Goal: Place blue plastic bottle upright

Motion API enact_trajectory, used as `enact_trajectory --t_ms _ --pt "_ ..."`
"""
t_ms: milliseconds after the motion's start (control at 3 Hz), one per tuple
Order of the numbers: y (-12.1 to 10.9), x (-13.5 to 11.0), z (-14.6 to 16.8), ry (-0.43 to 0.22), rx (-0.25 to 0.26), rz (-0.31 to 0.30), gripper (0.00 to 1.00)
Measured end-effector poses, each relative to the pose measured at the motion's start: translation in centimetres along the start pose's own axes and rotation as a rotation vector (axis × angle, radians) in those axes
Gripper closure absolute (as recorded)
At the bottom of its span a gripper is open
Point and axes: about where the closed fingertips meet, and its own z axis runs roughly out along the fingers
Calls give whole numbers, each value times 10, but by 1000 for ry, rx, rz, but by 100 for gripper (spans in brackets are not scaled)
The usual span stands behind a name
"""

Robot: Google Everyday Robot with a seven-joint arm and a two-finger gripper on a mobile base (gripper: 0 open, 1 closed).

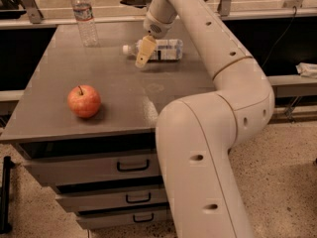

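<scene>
The blue plastic bottle (167,49) lies on its side near the far edge of the table (119,83), with its white cap (127,49) pointing left and its labelled body running to the right. The gripper (142,54) hangs at the end of the long arm (213,53), right at the neck end of the bottle and overlapping it in this view. Whether it is open, closed, or already gripping the bottle cannot be told from here. The step in hand looks like taking hold of the bottle before tipping it up. To do that well, the grip should probably sit across the body just below the neck, square to the long axis, so the round, light plastic does not roll away or squirt out. The hold should be firm but not crushing, since thin plastic gives. The bottle should then swing cap-up about its base, come down flat on a bare part of the table, and be let go only once it stands level. A second bottle (84,15) stands upright at the far left corner and an apple (84,101) sits near the front, both well apart from the work.
</scene>
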Motion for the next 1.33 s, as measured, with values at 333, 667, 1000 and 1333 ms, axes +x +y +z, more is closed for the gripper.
enact_trajectory --t_ms 333,667,1000,1333 --pt "6 -1 10 32 -39 0 39" --pt "8 -3 10 34 -52 -3 63" --pt "4 -9 -19 -42 -32 -10 87" --pt "-2 -16 -66 -192 5 -27 100"
